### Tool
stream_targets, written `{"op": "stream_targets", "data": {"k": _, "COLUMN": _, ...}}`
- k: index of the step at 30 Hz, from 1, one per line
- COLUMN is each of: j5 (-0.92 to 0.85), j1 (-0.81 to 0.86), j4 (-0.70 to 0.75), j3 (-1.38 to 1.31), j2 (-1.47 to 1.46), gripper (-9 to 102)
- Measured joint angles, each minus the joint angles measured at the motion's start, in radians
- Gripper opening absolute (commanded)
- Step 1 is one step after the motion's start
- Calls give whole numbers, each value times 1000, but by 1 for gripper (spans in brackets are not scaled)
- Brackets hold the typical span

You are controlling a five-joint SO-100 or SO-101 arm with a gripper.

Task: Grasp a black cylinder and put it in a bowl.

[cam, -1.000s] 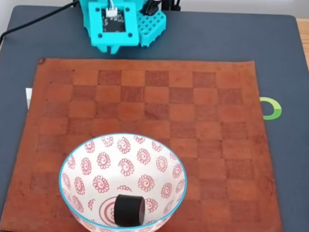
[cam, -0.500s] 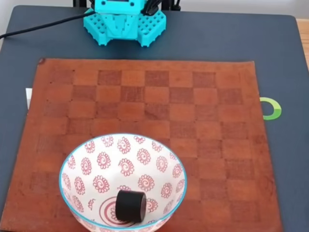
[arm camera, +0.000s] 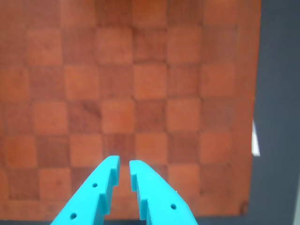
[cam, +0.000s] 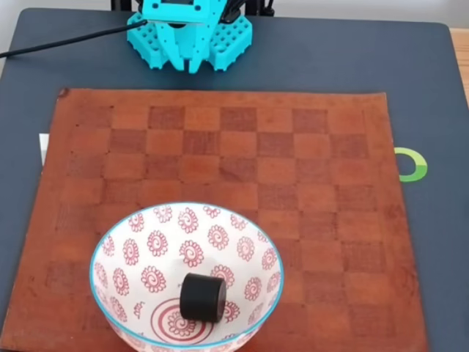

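The black cylinder [cam: 202, 297] lies inside the bowl [cam: 128, 229], on the red rings at its centre. This white bowl has red spirals and a light blue rim, and it stands at the near left of the mat in the fixed view. My teal gripper [cam: 187, 66] is folded back at the arm's base at the far edge, well away from the bowl. In the wrist view the gripper [arm camera: 124, 162] is shut, with only a thin slit between its fingers [arm camera: 147, 187] and nothing held. Below it lies bare checkered mat.
A brown leather chessboard mat [cam: 293, 169] covers most of the dark grey table [cam: 432, 88]. A green ring mark [cam: 412, 164] sits right of the mat. A white slip [cam: 42, 147] pokes out at its left edge. A black cable [cam: 58, 40] runs off to the far left.
The arm has drawn back over its base and the gripper fingers now point down at the far edge. The cylinder has shifted slightly up and right inside the bowl.
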Motion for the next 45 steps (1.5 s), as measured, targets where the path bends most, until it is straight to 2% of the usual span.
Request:
{"op": "stream_targets", "data": {"k": 4, "j5": 17, "j1": -15, "j4": -114, "j3": 100, "j2": 2, "gripper": 0}}
{"op": "stream_targets", "data": {"k": 8, "j5": 41, "j1": -28, "j4": -152, "j3": 129, "j2": 3, "gripper": 0}}
{"op": "stream_targets", "data": {"k": 21, "j5": 43, "j1": -25, "j4": -160, "j3": 129, "j2": 21, "gripper": 0}}
{"op": "stream_targets", "data": {"k": 39, "j5": 87, "j1": -44, "j4": -106, "j3": 368, "j2": 514, "gripper": 0}}
{"op": "stream_targets", "data": {"k": 45, "j5": 89, "j1": -46, "j4": -104, "j3": 465, "j2": 583, "gripper": 0}}
